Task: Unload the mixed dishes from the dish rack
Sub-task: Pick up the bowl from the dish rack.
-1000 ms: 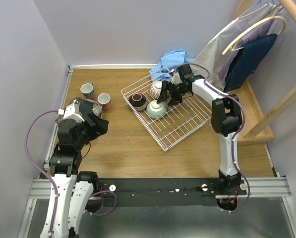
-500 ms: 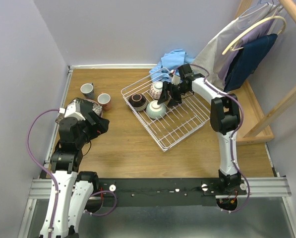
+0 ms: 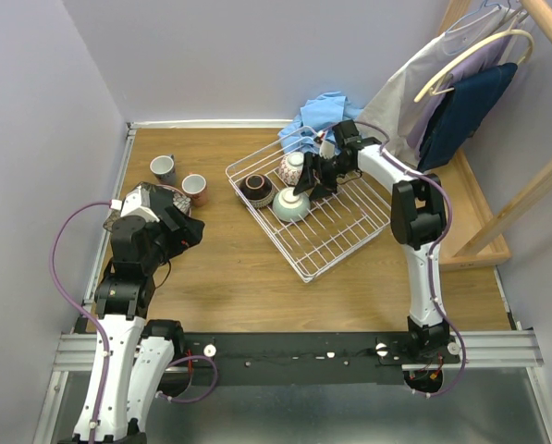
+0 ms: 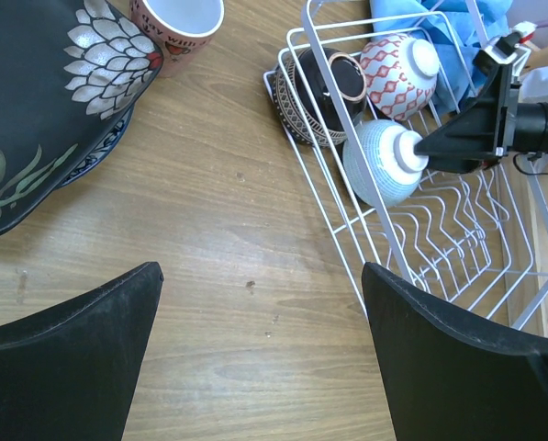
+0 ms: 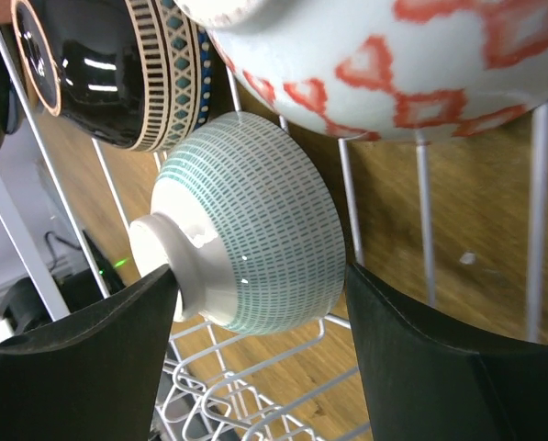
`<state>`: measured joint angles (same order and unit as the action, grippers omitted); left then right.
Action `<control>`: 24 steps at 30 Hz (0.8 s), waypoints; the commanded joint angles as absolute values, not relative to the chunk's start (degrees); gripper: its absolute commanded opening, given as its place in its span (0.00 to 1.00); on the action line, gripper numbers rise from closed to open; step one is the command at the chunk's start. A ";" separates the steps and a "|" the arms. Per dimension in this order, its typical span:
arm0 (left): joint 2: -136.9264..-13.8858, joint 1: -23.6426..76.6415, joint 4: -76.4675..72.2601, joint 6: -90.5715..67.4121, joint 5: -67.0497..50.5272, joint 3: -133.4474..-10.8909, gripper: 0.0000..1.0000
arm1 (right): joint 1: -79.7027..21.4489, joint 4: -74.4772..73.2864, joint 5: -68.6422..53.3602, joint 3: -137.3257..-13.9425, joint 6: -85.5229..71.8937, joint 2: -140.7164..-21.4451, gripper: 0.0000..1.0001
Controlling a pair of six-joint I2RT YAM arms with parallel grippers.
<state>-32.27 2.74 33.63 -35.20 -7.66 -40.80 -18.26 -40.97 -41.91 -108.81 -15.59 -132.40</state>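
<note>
The white wire dish rack [image 3: 342, 231] holds a brown bowl [image 3: 257, 189], a pink patterned bowl [image 3: 292, 168] and a pale green bowl [image 3: 292, 204]. My right gripper [image 3: 310, 178] is open in the rack, its jaws either side of the pale green bowl [image 5: 255, 211]; one finger [image 5: 81, 349] touches the bowl's foot. The bowl rests on the wires. My left gripper [image 3: 181, 231] is open and empty [image 4: 260, 271] over bare wood. Left of the rack sit the black floral plate [image 4: 35, 110], a grey cup [image 3: 164, 168] and an orange-red cup [image 3: 194, 188].
A blue cloth [image 3: 320, 111] lies behind the rack. A wooden clothes rack [image 3: 497, 213] with hanging garments stands at the right. A blue-rimmed plate [image 4: 104, 152] lies under the black plate. Walls close the table at the left and back.
My right gripper has edged left, closer round the pale green bowl. My left gripper has barely moved.
</note>
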 commanded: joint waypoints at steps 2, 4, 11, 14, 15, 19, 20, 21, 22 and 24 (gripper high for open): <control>-32.69 2.90 31.91 -36.21 -9.49 -40.60 0.98 | -18.90 -44.56 -43.16 -106.17 -16.00 -136.76 0.80; -32.87 2.90 31.73 -36.21 -9.49 -40.61 0.98 | -18.90 -43.95 -42.54 -106.08 -15.64 -135.71 0.80; -33.49 2.90 30.85 -36.65 -10.28 -40.43 0.98 | -18.81 -46.49 -41.75 -108.02 -15.21 -136.66 0.86; -33.40 2.90 30.85 -36.74 -10.46 -40.43 0.98 | -18.81 -45.27 -42.53 -106.62 -15.38 -136.67 0.90; -33.31 2.90 30.85 -36.74 -10.46 -40.34 0.98 | -18.81 -44.92 -42.80 -106.09 -15.55 -136.67 0.91; -33.22 2.90 31.02 -36.65 -10.55 -40.43 0.98 | -18.81 -43.51 -43.59 -105.47 -15.73 -137.28 0.91; -33.22 2.90 31.11 -36.65 -10.72 -40.34 0.98 | -18.81 -43.24 -43.94 -105.38 -15.82 -137.37 0.91; -33.14 2.90 31.20 -36.65 -10.81 -40.34 0.98 | -18.81 -43.16 -44.12 -105.47 -15.73 -137.46 0.90; -33.13 2.90 31.29 -36.65 -10.90 -40.52 0.98 | -18.81 -42.81 -44.12 -105.29 -15.82 -137.37 0.89; -32.78 2.90 31.46 -36.74 -10.90 -40.60 0.98 | -18.81 -42.37 -44.21 -104.94 -15.73 -137.11 0.84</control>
<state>-33.50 2.74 32.25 -36.49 -9.13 -40.80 -18.48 -39.27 -45.78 -107.72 -15.51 -133.49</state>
